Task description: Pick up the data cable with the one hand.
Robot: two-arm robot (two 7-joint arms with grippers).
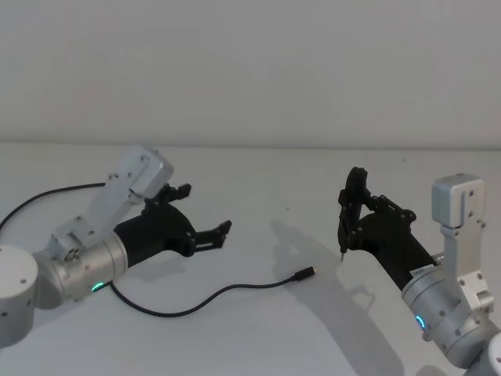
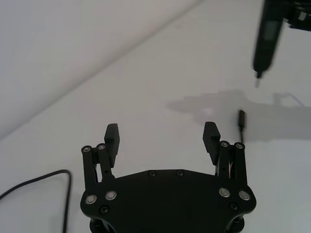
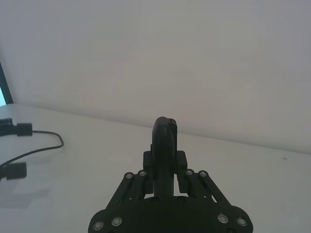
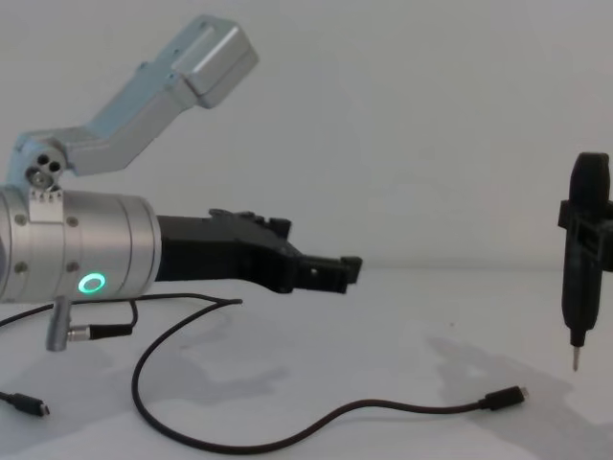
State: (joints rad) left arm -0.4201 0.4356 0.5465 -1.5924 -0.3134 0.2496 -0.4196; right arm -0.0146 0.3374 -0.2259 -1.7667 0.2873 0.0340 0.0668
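- Head view: left gripper (image 1: pixel 205 210) hovers over the table (image 1: pixel 258 168), open wide with nothing in its grasp.
- Left wrist view: its two fingers (image 2: pixel 112 136) stand well apart over bare table.
- Behind it, in the chest view, the silver wrist (image 4: pixel 77 251) carries a lit green ring (image 4: pixel 92 283).
- Cable (image 1: pixel 227 291) lies flat on the table, untouched. Its plug (image 1: pixel 304 274) rests ahead and to the right of the left gripper, between the two arms, and the cord curves back under the left wrist.
- Right gripper (image 3: pixel 164 170) is clamped on a pen tool (image 1: pixel 348 211), held upright with its tip down, above the table near the plug but clear of it.
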